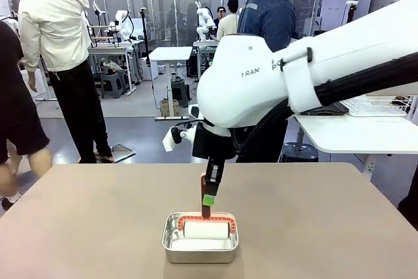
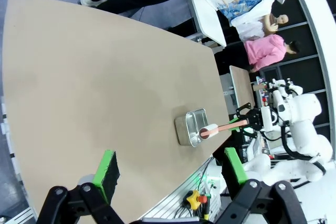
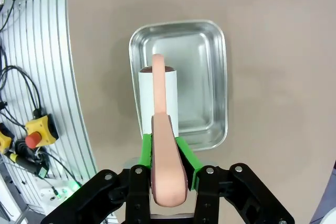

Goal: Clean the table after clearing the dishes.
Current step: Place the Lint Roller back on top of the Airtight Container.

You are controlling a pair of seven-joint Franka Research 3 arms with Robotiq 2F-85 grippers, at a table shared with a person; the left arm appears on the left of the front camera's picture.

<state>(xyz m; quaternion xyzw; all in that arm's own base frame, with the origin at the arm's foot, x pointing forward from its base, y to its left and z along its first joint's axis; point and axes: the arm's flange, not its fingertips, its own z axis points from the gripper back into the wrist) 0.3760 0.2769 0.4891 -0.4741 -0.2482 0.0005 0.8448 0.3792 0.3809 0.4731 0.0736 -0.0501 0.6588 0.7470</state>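
- Front view: the right pincer (image 1: 208, 195) is pinching the pink handle of a lint roller (image 1: 206, 229), whose white roll hangs just above the steel tin (image 1: 200, 245) at the near middle of the bench (image 1: 98, 227). No plates lie on the brown top, so I judge the clearing done and the step in hand to be setting the roller back in the tin. The roll's long axis runs left to right; the handle rises from it, nearly upright.
- To do it well, I would lower straight down until the roll rests inside the tin, then open the pincer and draw it clear of the handle. Moving sideways too soon could snag the rim and shift the tin.
- Left wrist view: the left pincer (image 2: 169, 167) hangs spread and empty above the bench, well apart from the tin (image 2: 185, 127). The roller (image 2: 209, 131) and its handle slant from the tin toward the right arm.
- Right wrist view: the green pads (image 3: 147, 148) press both sides of the handle (image 3: 164, 150), low on it, near its broad end. The handle points away from the pincer to the roll (image 3: 158, 100), which is held across it above the tin (image 3: 210, 77), to one side.
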